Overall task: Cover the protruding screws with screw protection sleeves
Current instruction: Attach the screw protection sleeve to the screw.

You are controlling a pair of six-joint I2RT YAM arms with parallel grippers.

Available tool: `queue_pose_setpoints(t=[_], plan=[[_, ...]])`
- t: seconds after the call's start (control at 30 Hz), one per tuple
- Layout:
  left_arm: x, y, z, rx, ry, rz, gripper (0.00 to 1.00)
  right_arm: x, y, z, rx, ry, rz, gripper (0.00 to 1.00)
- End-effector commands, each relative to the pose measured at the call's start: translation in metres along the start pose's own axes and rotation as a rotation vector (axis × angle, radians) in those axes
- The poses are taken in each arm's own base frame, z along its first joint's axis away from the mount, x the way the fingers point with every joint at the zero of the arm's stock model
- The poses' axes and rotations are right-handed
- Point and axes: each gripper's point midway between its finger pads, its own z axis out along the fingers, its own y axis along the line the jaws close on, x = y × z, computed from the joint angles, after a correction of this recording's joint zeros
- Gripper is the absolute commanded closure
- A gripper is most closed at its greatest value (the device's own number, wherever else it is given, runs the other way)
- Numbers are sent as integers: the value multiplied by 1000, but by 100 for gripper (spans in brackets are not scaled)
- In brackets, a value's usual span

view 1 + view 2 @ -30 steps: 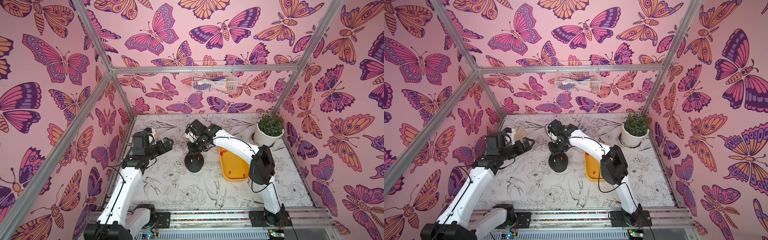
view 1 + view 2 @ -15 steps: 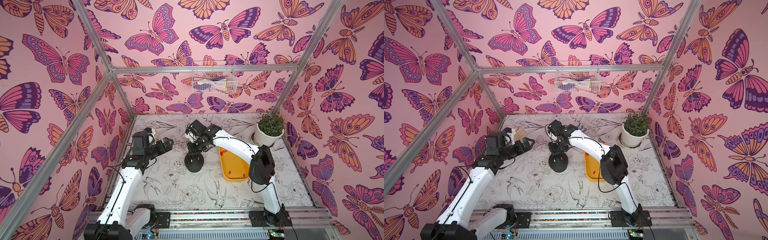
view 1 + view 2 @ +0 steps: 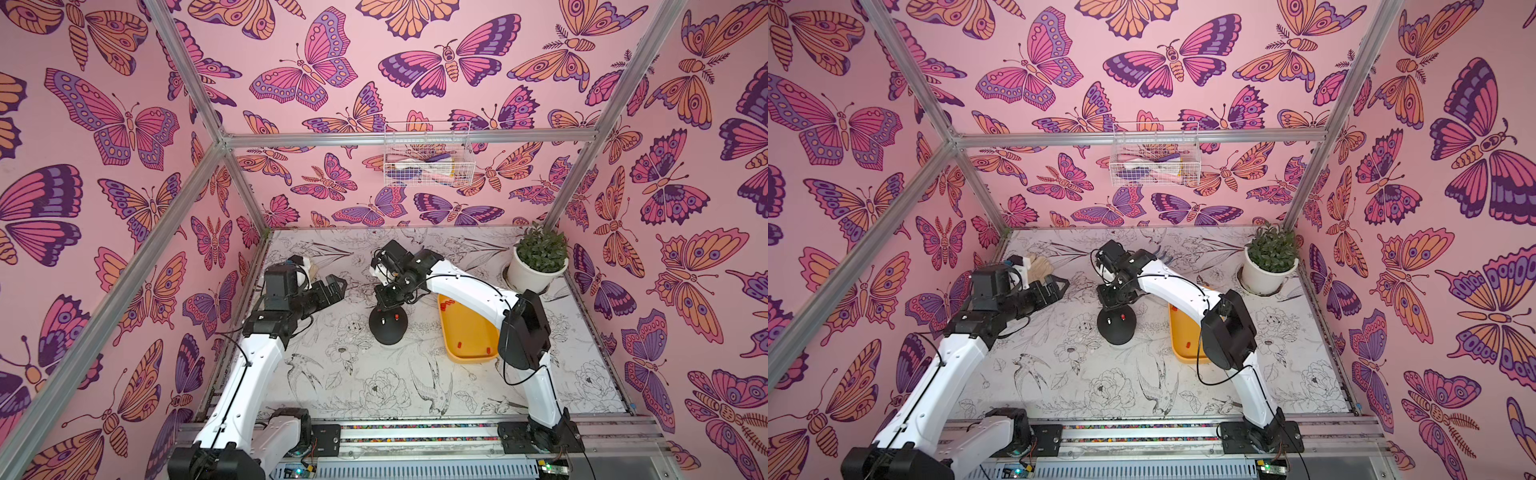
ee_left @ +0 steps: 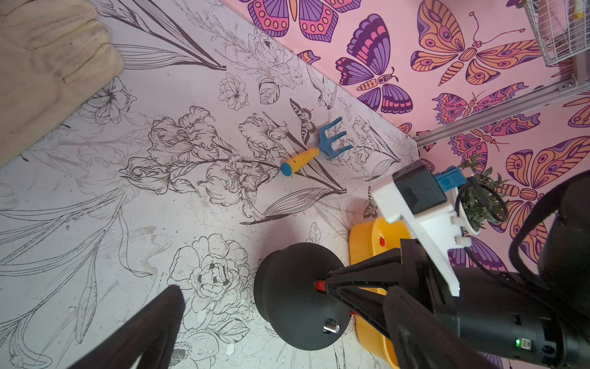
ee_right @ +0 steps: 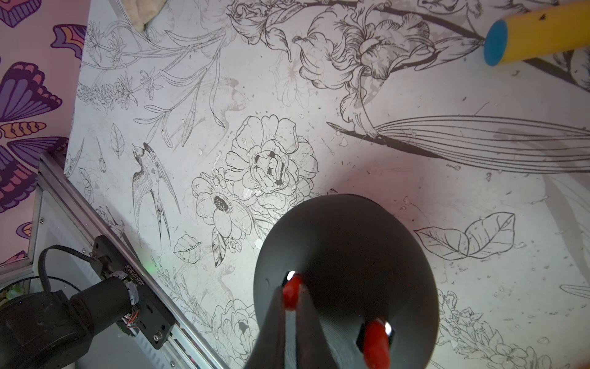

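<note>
A black dome (image 3: 388, 330) stands mid-table, also in a top view (image 3: 1116, 328). My right gripper (image 5: 292, 289) is over its top, shut on a red sleeve (image 5: 292, 297). That sleeve sits at a screw whose silvery tip (image 5: 290, 274) shows. A second sleeve (image 5: 376, 342) covers another screw. In the left wrist view one bare screw (image 4: 331, 327) sticks out of the dome (image 4: 287, 306). My left gripper (image 3: 334, 286) hangs left of the dome, its fingers (image 4: 143, 332) wide apart and empty. Loose sleeves (image 3: 446, 306) lie in the yellow tray (image 3: 469, 328).
The tray sits just right of the dome, under my right arm. A potted plant (image 3: 538, 262) stands at the back right. A toy rake (image 4: 316, 148) lies behind the dome and a cloth glove (image 4: 48, 64) at the back left. A wire basket (image 3: 426, 158) hangs on the back wall.
</note>
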Motion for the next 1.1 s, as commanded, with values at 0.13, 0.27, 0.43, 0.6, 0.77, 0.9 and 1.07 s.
queue_pose_setpoints(t=[0.13, 0.27, 0.43, 0.6, 0.77, 0.9, 1.07], plan=[[0, 1, 0, 8, -5, 1, 0, 17, -13, 7, 39, 59, 24, 90], [1, 1, 0, 8, -3, 0, 0, 19, -15, 9, 43, 65, 27, 90], [1, 1, 0, 7, -1, 0, 0, 21, -17, 11, 50, 71, 30, 90], [1, 1, 0, 11, 1, 0, 0, 22, -18, 12, 53, 76, 31, 89], [2, 1, 1, 11, 5, -4, 0, 22, -20, 12, 62, 75, 31, 82], [2, 1, 2, 11, 7, -6, 0, 17, -16, 6, 52, 47, 27, 74], [4, 0, 1, 26, 0, -20, 0, 2, -9, -19, 43, -50, -3, 61]])
